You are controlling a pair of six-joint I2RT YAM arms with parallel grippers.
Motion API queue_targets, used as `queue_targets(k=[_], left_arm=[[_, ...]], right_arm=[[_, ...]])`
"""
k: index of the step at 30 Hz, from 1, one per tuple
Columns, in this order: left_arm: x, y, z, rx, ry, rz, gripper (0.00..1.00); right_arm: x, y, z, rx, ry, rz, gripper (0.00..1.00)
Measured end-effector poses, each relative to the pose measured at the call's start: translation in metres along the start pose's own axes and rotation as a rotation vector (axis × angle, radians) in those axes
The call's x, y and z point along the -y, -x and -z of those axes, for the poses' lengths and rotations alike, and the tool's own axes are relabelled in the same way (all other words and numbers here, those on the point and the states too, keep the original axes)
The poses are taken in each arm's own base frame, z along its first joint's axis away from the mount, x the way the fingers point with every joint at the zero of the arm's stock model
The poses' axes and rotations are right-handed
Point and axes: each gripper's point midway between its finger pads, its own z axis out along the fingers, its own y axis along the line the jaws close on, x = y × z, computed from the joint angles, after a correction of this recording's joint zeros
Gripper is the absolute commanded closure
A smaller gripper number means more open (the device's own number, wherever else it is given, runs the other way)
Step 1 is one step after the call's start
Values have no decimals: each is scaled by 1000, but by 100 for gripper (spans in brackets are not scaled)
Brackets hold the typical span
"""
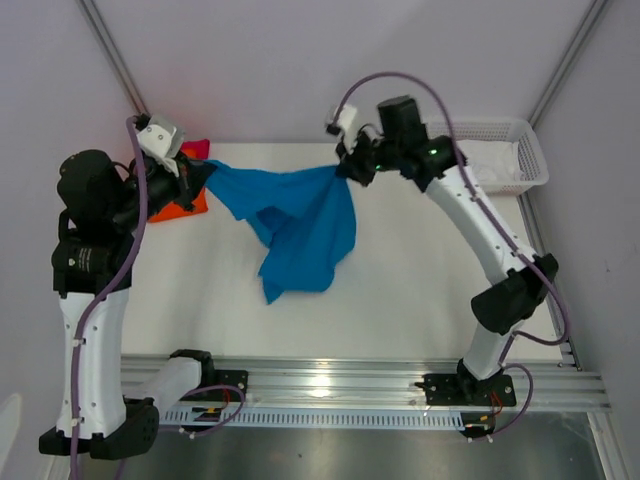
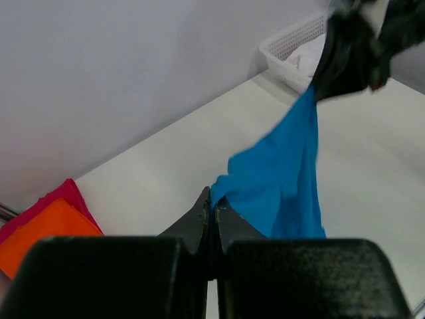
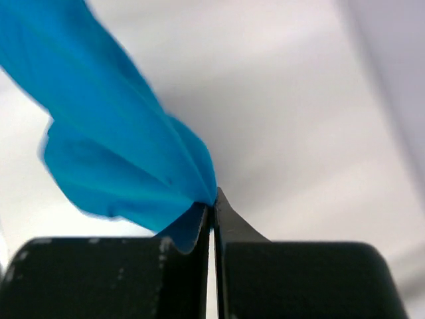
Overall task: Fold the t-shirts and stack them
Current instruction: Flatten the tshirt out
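Observation:
The bright blue t-shirt (image 1: 300,225) hangs stretched between both grippers above the white table, its lower part drooping to the table. My left gripper (image 1: 203,172) is shut on its left corner; the left wrist view shows the cloth (image 2: 285,179) pinched at the fingertips. My right gripper (image 1: 350,168) is shut on its right corner; the right wrist view shows the cloth (image 3: 113,153) pinched there. The orange t-shirt (image 1: 182,205) lies folded at the back left on the pinkish-red one (image 1: 196,148); both also show in the left wrist view, orange (image 2: 50,229) and pinkish-red (image 2: 56,196).
A white lattice basket (image 1: 500,160) with white cloth stands at the back right, also in the left wrist view (image 2: 292,50). A grey wall runs along the table's far edge. A metal rail (image 1: 350,385) with the arm bases runs along the near edge.

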Motion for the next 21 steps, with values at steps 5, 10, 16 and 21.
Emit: queue_targets(k=[5, 10, 16, 21], left_arm=[[1, -14, -5, -12, -9, 8, 100], [-2, -16, -3, -11, 15, 3, 100], [-2, -4, 4, 27, 34, -23, 100], [0, 13, 20, 29, 56, -42, 100]], right_arm=[[59, 66, 106, 159, -292, 26, 100], [64, 132, 205, 344, -486, 63, 100], [55, 149, 259, 431, -548, 16, 100], [34, 138, 241, 423, -383, -88, 100]])
